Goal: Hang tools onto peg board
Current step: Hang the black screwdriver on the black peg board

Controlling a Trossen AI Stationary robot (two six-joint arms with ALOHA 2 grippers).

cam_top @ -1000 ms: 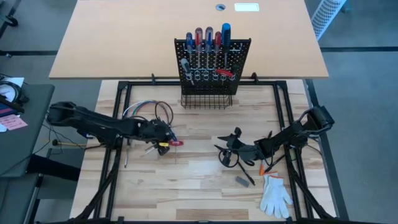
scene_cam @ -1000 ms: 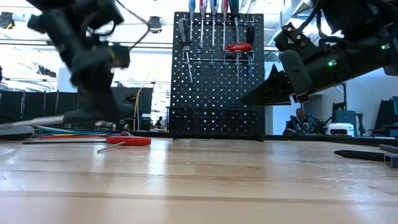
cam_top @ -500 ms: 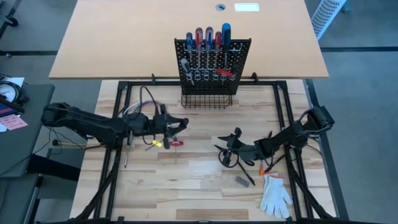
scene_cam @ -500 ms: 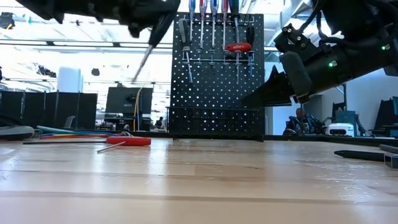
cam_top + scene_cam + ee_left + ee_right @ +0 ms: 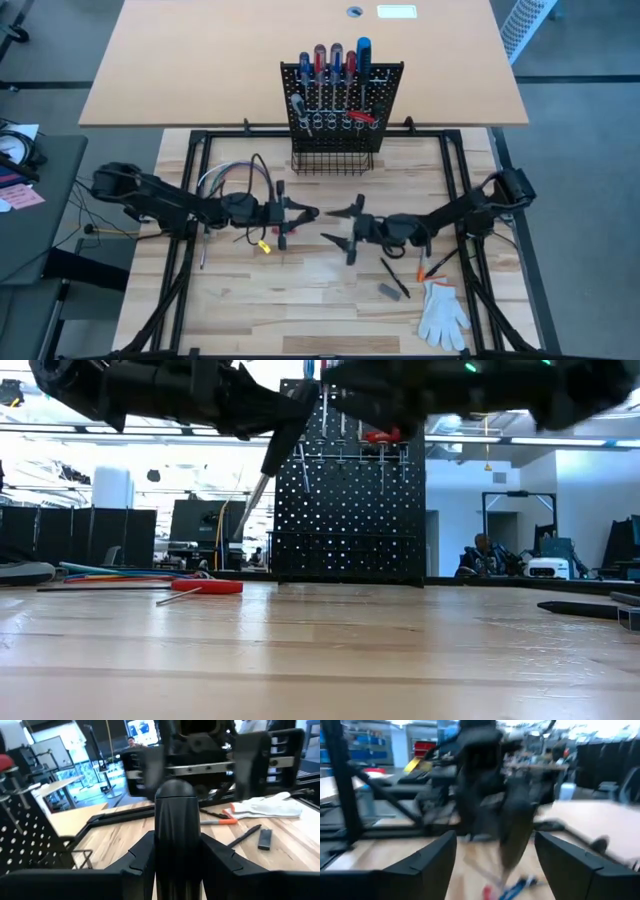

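The black peg board [image 5: 388, 88] stands upright at the table's far middle, with several screwdrivers hung in its rings. My left gripper [image 5: 312, 212] is level above the table's middle, shut on a black-handled screwdriver [image 5: 272, 455]. The thin shaft [image 5: 252, 498] slants down toward the table's left. My right gripper [image 5: 332, 225] faces it from the right, open, its fingers just short of the handle's end. A red-handled screwdriver [image 5: 205, 587] lies flat on the table below. My left gripper pinches the black handle [image 5: 175, 827] between its two fingers [image 5: 142, 857]. The fingers run across the slanting handle, level, coming from the table's left. The handle's rounded end [image 5: 175, 795] sticks out past the fingertips toward my right gripper. The tool is clear of the table.
A loop of coloured wires [image 5: 236, 178] lies at the left. To the right of centre lie a white glove [image 5: 441, 314], an orange-handled tool [image 5: 430, 270] and small dark pieces [image 5: 394, 290]. A black wire basket [image 5: 333, 160] sits at the board's foot.
My left gripper has risen from the table with the black-handled screwdriver, tipped from pointing down to level, rolled, and moved toward the table's right. My right gripper has risen and moved left toward it. The screwdriver is now lifted clear, handle end toward my right gripper.
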